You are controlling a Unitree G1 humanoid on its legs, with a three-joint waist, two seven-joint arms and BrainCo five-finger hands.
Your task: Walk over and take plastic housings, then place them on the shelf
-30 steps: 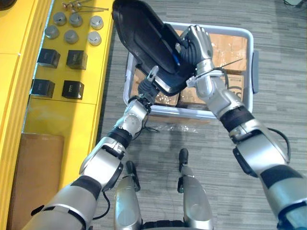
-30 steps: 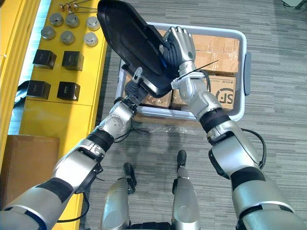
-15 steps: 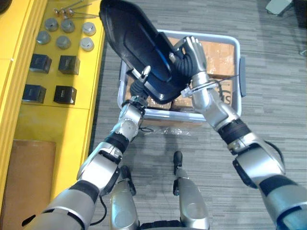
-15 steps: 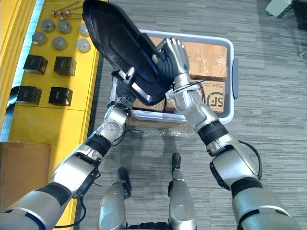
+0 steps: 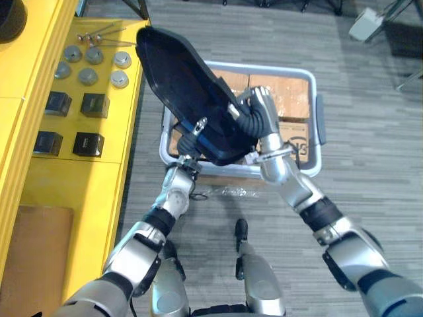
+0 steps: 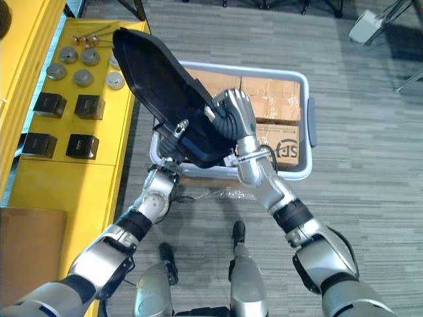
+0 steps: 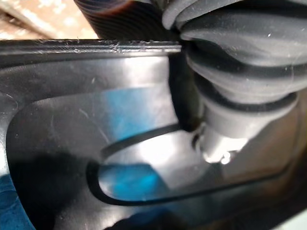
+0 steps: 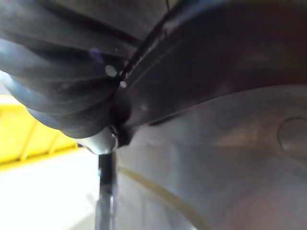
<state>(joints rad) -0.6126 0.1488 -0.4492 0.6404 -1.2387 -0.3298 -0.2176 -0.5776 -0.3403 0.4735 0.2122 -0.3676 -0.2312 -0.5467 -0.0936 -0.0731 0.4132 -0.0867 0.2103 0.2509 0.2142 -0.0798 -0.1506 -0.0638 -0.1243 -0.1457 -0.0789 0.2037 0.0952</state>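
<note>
The black plastic housing [image 5: 182,82] hangs mid-frame above the grey crate [image 5: 277,67], right hand [image 5: 259,113] closed on its edge, left hand [image 5: 190,139] beneath, grip I cannot tell; merely squeezed, it could slip.

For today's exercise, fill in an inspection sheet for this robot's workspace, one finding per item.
Surface: yellow shelf on the robot's left; grey striped floor.
Job's things: black plastic housing held up tilted over the crate, not yet on the shelf.
Clutter: round metal pieces and black blocks on the shelf; grey crate holding cardboard boxes; clear plastic wrap on the floor beside the crate.
Hands: left hand at the housing's lower edge, grip hidden; right hand closed on its edge.
Cables: black ones at the robot's wrists and along its arms.
Surroundings: pale box on the floor, far right.
</note>
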